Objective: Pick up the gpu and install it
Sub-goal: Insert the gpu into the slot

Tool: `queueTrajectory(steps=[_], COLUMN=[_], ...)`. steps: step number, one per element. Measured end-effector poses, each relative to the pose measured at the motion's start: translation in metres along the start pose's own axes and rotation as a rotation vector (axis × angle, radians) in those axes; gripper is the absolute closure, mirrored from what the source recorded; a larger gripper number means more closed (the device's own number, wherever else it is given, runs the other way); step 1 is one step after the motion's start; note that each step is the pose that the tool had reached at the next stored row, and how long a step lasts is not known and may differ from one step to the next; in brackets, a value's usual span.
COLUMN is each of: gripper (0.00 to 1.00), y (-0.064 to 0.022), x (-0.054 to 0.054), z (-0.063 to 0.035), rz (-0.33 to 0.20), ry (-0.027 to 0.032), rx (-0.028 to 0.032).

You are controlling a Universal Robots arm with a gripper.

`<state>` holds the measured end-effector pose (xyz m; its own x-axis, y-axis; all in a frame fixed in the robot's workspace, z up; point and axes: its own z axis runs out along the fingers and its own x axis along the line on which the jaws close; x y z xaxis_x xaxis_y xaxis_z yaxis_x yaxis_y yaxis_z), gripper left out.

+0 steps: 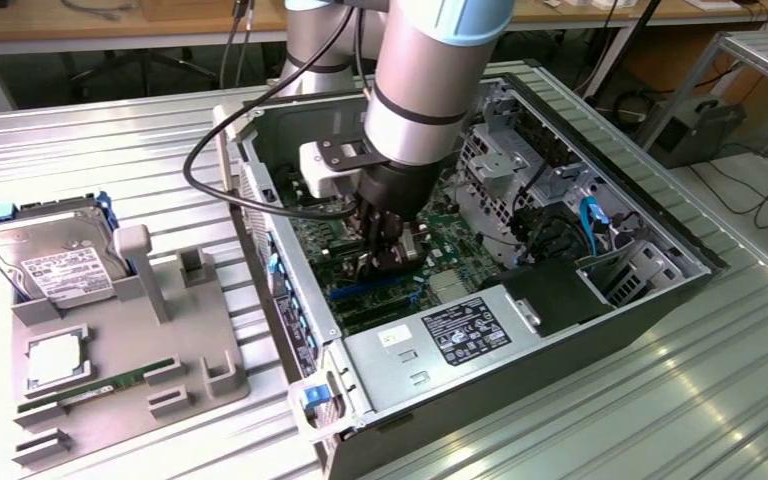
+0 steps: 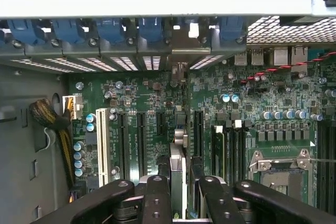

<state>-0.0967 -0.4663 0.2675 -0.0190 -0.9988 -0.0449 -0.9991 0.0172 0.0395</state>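
Gripper (image 2: 178, 192) was closed on the gpu (image 2: 178, 150), holding it edge-on above the green motherboard (image 2: 252, 103) inside the open computer case (image 1: 651, 225), between the expansion slots, its bracket toward the rear openings.

The end effector (image 2: 178, 195) is black, and the gpu (image 2: 178, 174) between its fingers shows a grey edge. The motherboard (image 2: 236, 114) is dark green, with black slots and one white slot (image 2: 102, 145). The case clips (image 2: 68, 29) are blue. The desk (image 1: 104, 150) is silver with ribbed lines. The tray (image 1: 157, 370) is grey; the memory stick (image 1: 97, 385) is green.
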Motion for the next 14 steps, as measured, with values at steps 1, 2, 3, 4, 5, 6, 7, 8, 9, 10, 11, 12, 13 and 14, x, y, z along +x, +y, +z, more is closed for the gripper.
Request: queueTrajectory(steps=[1,2,3,4,5,6,7,8,9,10,11,12,13,14], gripper=[0.74,0.74,0.74,0.74,0.74,0.74,0.74,0.74,0.74,0.74,0.74,0.74,0.74,0.74], y=[0.0002,0.0002,0.0003,0.0004,0.0004,0.0004,0.0004,0.0004,0.0004,0.0005,0.0005,0.0004,0.0004,0.0004], x=[0.0000,0.0000,0.0000,0.0000,0.0000,0.0000,0.0001,0.0001,0.0001,0.0001,0.0001,0.0001,0.0002,0.0002], z=[0.0001,0.0002,0.0007,0.0009,0.0013,0.0016,0.0021,0.0025,0.0035,0.0038,0.0039,0.0043,0.0047,0.0053], rz=[-0.001,-0.003,-0.004,-0.005,-0.006,-0.007,-0.008,-0.009,-0.010,-0.010,-0.011,-0.011,-0.011,-0.011], ry=[0.0004,0.0005,0.0005,0.0006,0.0008,0.0012,0.0016,0.0019,0.0016,0.0018,0.0026,0.0028,0.0032,0.0035], rx=[-0.0002,-0.0003,-0.0003,-0.0004,-0.0005,-0.0009,-0.0011,-0.0013,-0.0017,-0.0024,-0.0038,-0.0045,-0.0050,-0.0056])
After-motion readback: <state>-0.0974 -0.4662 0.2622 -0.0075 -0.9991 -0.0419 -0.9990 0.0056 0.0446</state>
